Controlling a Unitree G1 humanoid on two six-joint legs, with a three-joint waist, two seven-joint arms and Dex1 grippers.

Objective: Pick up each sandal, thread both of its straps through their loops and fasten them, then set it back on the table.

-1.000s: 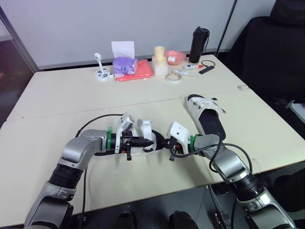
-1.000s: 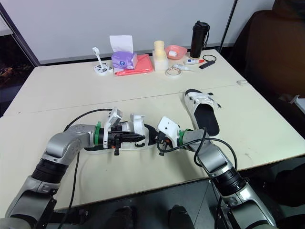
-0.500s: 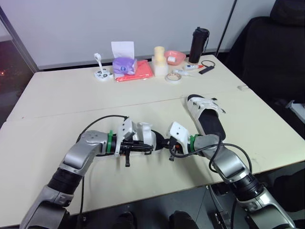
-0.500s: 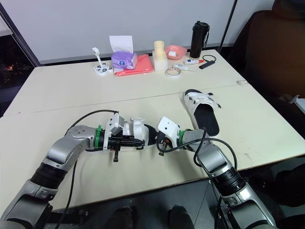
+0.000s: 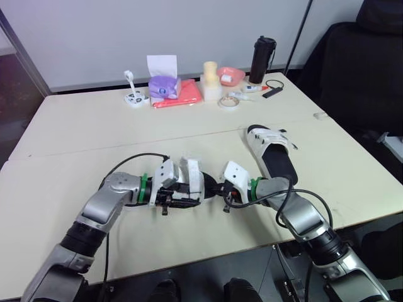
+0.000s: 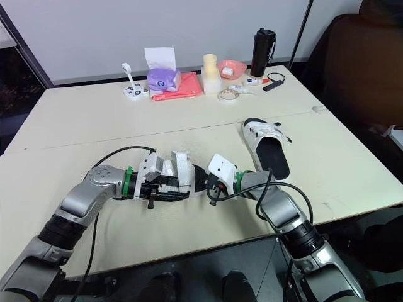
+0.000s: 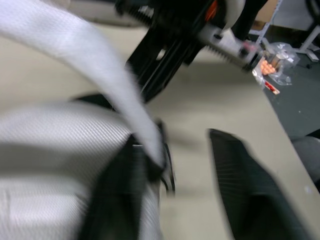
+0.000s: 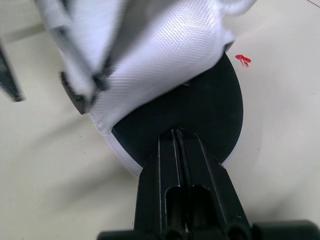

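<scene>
Nearest, the right pincer (image 8: 175,135) is clamped together on the sole edge of the sandal (image 5: 192,181), likely steadying it on the table (image 5: 75,145). At the sandal's other side, the left pincer (image 7: 175,142) stands apart, one finger against the loose strap (image 7: 100,65), seemingly letting go of it. Beyond the sandal, to its right, the second sandal (image 5: 274,154) waits.

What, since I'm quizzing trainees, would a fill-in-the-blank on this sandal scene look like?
The right gripper is shut on the ____ footbed of the near sandal. The left gripper is ____, with a white strap beside one finger. The other sandal lies on the table on the robot's ____ side.
Missing words: black; open; right.
</scene>
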